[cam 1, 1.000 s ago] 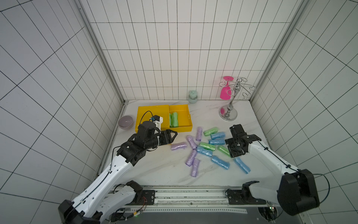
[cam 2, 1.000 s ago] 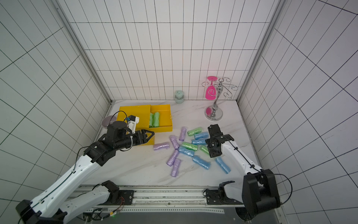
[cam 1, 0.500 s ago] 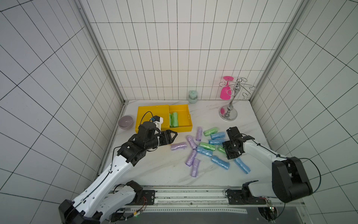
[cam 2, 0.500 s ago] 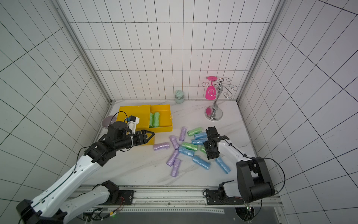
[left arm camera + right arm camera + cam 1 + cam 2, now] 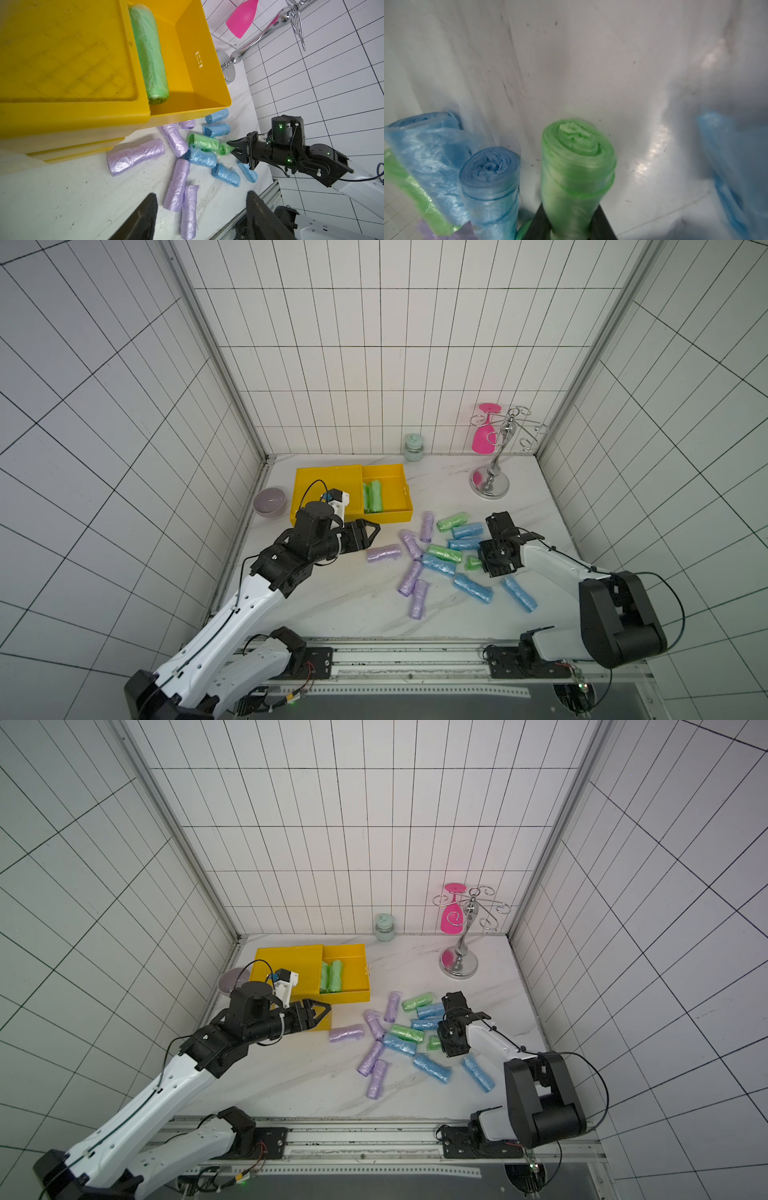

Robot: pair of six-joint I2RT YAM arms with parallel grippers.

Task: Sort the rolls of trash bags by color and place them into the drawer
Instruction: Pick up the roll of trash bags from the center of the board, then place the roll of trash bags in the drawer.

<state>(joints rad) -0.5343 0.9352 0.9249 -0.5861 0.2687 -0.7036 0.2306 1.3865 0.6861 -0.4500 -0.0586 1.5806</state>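
Half-hidden rolls
We are seeing only one end of a green roll (image 5: 471,563) under the right hand (image 5: 482,562); at the right wrist, a blue roll (image 5: 735,166) is showing blurred and cropped.

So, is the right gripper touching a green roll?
Touching. The right wrist view shows the green roll clamped between the jaws of the right gripper.

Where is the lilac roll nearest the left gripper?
In both top views, the lilac roll lies on the table just ahead of the left gripper, in front of the yellow drawer, left of the pile.
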